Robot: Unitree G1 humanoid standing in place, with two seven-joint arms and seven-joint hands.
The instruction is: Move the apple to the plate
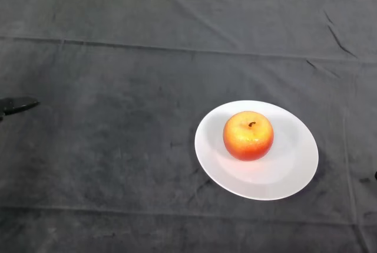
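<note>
The apple (248,135) sits on the white plate (293,173), a little left of and beyond the plate's middle, upright with its stem pit facing up. Its skin is red-orange, paling to yellow around the stem. The plate lies flat on the dark cloth (129,164) covering the table, to the right of centre and in the nearer half of the view. A faint shadow of the apple falls on the plate just beside its near side.

At the far left edge, about level with the plate's far rim, a small black tip of the left hand (17,105) pokes into view. It is probably the end of a finger, though so little shows that I cannot tell whether the fingers are spread, together or curled. It is well above the cloth and touches nothing that can be seen.

The apple is well apart from that tip, off to its right across a wide stretch of bare cloth, with nothing between them. The cloth shows a few creases near the far right corner.
</note>
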